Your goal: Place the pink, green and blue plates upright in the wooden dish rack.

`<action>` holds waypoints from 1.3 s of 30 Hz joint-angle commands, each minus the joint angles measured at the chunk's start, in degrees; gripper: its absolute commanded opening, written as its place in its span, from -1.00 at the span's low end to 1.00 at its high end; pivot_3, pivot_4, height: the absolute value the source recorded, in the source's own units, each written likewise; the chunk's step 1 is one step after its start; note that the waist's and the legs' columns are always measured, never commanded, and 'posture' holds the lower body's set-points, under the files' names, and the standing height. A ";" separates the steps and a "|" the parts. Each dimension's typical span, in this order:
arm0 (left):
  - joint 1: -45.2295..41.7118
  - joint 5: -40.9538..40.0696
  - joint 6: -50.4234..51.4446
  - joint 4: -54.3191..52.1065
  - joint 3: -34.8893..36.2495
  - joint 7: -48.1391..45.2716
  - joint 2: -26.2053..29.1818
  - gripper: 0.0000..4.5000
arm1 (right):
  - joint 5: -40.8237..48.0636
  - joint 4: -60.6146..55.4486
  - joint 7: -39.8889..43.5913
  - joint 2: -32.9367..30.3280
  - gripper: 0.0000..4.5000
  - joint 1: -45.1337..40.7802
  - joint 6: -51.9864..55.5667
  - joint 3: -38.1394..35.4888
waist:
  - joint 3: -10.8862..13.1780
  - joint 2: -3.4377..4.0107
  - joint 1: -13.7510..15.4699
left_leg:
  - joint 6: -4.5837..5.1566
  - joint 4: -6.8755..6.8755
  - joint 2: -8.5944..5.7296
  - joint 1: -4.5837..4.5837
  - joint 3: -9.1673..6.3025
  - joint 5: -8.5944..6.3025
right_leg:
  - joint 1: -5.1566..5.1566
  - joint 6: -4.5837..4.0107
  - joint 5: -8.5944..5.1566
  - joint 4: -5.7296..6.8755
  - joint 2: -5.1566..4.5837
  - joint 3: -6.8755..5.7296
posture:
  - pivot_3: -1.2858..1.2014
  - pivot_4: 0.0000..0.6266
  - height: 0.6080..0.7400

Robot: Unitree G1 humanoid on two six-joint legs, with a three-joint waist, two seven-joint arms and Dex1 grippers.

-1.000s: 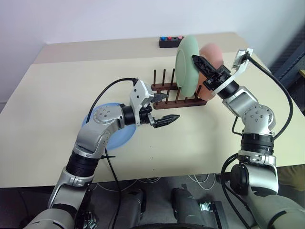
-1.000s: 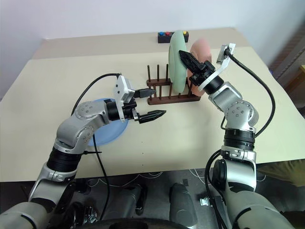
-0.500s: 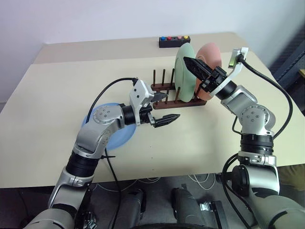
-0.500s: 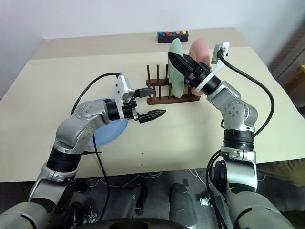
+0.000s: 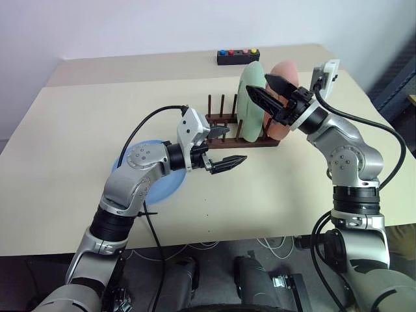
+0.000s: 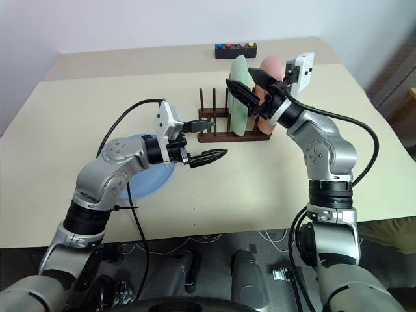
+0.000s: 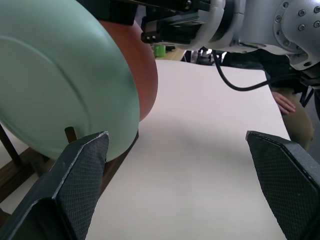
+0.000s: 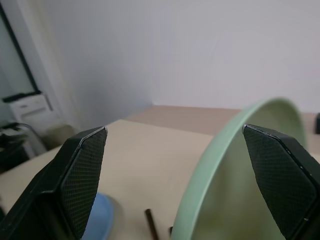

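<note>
Now the green plate (image 5: 249, 97) stands upright in the wooden dish rack (image 5: 224, 133).

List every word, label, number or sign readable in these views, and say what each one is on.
None can be read.
The small black box at the table's far edge carries coloured buttons, with no lettering to make out.
The green plate, pink plate, blue plate and wooden dish rack are unmarked.

We see silver-grey arms with black joint bands, black cables looping off each wrist, white wrist camera housings, and black textured jaws.
</note>
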 commanded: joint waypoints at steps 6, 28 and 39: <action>-0.81 -0.42 -0.59 -0.80 1.18 -0.19 0.50 1.00 | -0.75 -0.85 -1.04 -0.55 0.97 -2.80 -5.36 -3.51 | 0.00 0.00 0.03 | 0.00 0.00 0.00 0.00 0.00 0.00 | 0.00 0.00 0.00 0.00 0.00 0.00 | 0.03 -0.52 1.00; -3.85 -1.38 12.50 18.61 19.53 -2.94 28.93 1.00 | 9.85 -26.01 17.99 -18.44 0.97 16.08 7.78 2.06 | 0.03 -0.06 0.08 | 0.00 -0.08 0.02 0.00 -0.06 -0.01 | 0.01 0.00 -0.01 -0.07 -0.03 -0.06 | 0.03 -0.52 1.00; -4.78 -1.05 34.69 26.89 18.83 2.08 33.57 1.00 | 0.78 -26.02 19.47 -18.28 0.97 15.57 -2.88 5.52 | 0.06 -0.13 0.17 | -0.03 -0.05 0.01 0.00 -0.10 -0.03 | 0.03 0.01 -0.02 -0.05 -0.02 -0.10 | 0.03 -0.52 1.00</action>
